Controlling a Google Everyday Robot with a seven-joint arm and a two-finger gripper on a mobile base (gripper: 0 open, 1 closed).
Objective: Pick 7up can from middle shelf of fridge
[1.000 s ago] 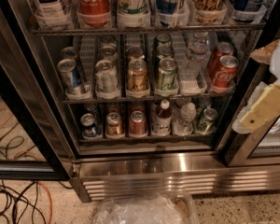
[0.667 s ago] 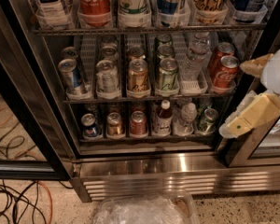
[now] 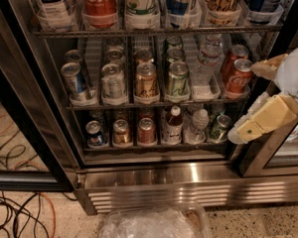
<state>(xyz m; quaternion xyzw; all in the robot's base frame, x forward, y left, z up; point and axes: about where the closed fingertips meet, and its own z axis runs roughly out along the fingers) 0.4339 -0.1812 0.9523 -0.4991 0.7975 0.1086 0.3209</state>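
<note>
Rightward, cream blocky gripper (image 3: 249, 102) spread; silvery 7up can (image 3: 112, 82) on wire middle shelf (image 3: 156, 104).

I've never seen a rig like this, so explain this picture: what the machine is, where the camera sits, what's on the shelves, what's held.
This is one picture from a single camera, looking slightly down into an open drinks fridge; where it is mounted isn't known. The machine is a wheeled robot with one arm. Only its hand shows: the cream-and-tan shape at the right edge, in front of the fridge's right side. It is open and holds nothing. The middle shelf carries lanes of short cans. The pale silvery one, second lane from the left, is the 7up can the robot should pick. Right of it stand a gold-orange can and a green can; red cola cans are nearest the hand.
</note>
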